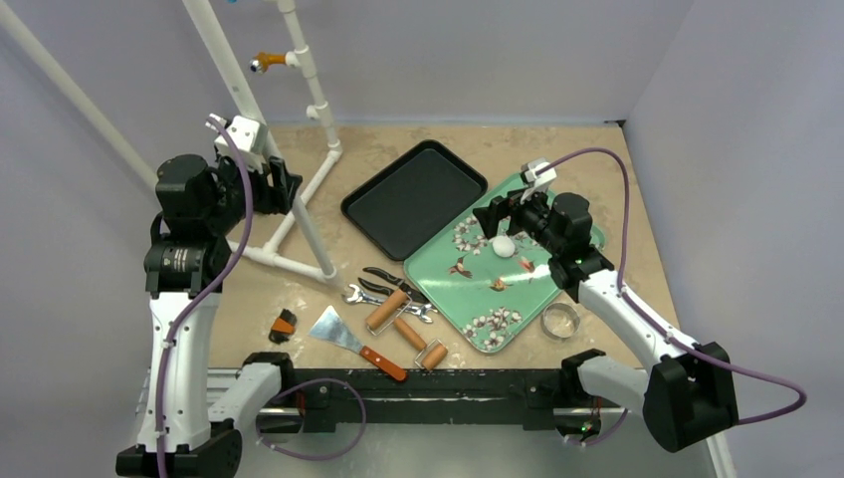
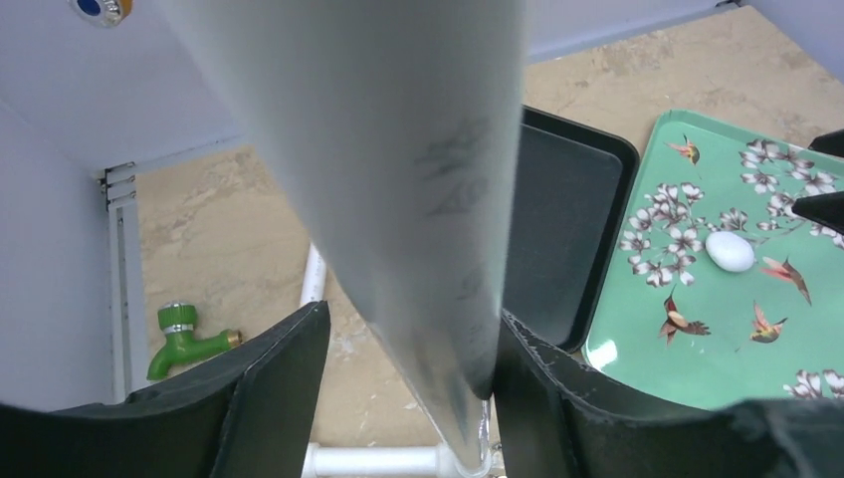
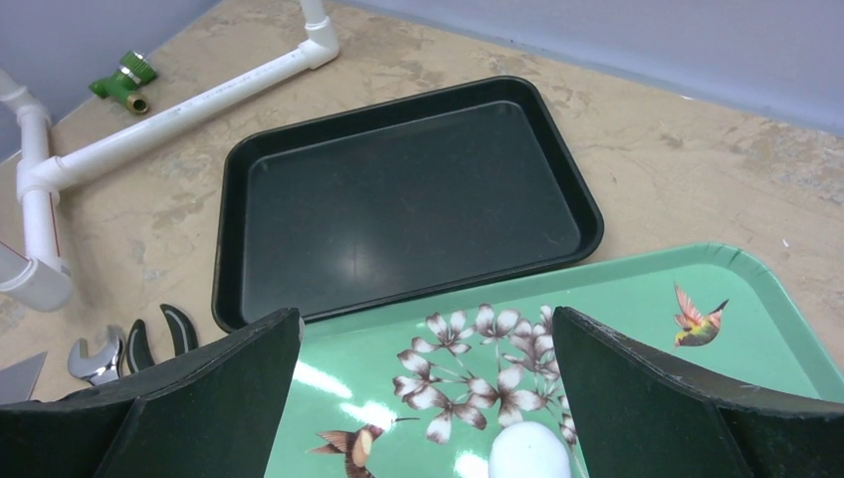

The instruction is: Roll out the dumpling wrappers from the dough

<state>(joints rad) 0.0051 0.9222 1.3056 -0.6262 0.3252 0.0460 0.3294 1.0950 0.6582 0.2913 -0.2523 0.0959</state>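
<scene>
At far left, the left gripper (image 1: pixel 287 186) straddles a white pipe (image 1: pixel 234 75), jaws apart, with a gap on one side. A black tray (image 1: pixel 413 199) lies mid-table, with a green tray (image 1: pixel 448 289) just beside it on the right. The dough (image 1: pixel 504 246) rests on the green tray, below the right gripper (image 3: pixel 423 321), whose jaws are wide apart.

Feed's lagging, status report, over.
Left gripper straddles pipe, grip unclear. Right gripper open, over dough. Dough a lump on tray, not rolled. Nothing blocking it.
</scene>
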